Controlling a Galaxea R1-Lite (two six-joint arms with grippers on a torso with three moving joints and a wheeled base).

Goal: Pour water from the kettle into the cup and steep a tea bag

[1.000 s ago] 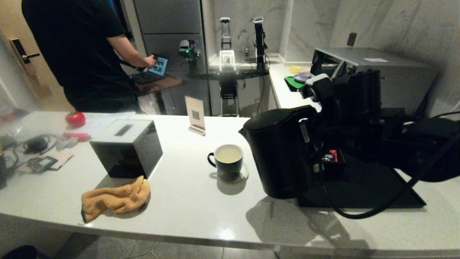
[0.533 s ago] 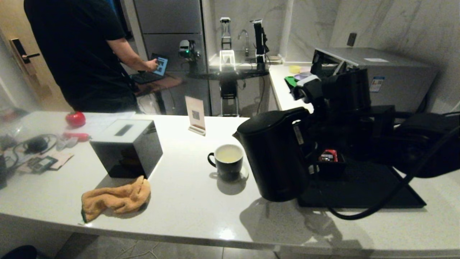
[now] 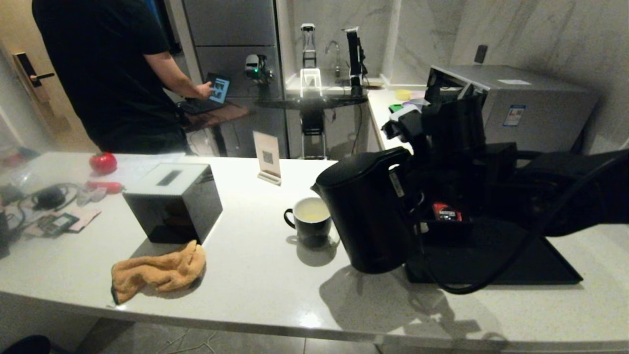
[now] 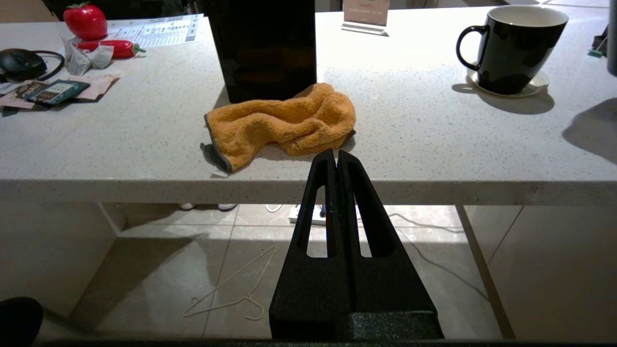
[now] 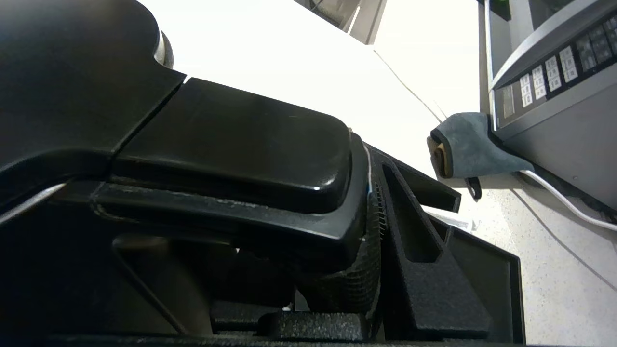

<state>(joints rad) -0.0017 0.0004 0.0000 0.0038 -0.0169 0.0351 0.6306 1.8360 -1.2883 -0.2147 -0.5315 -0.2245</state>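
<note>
The tall black kettle (image 3: 366, 216) hangs just above the counter, tipped slightly, its spout close to the right rim of the cup (image 3: 309, 221). My right gripper (image 3: 417, 194) is shut on the kettle's loop handle; in the right wrist view the handle (image 5: 231, 140) fills the space between the fingers (image 5: 409, 221). The black cup stands on a small coaster and is pale yellowish inside (image 3: 310, 210); it also shows in the left wrist view (image 4: 516, 48). The tea bag is out of view. My left gripper (image 4: 336, 155) is shut and empty, parked short of the counter's front edge.
A black box (image 3: 172, 201) and an orange cloth (image 3: 157, 270) lie left of the cup. A black tray (image 3: 496, 255) with a red packet (image 3: 444, 211) sits behind the kettle. A card stand (image 3: 267, 157), a person (image 3: 113, 73) and a grey appliance (image 3: 516, 103) are farther back.
My right arm has carried the kettle leftward toward the cup, and its spout now reaches the cup's right rim. The left gripper has not moved.
</note>
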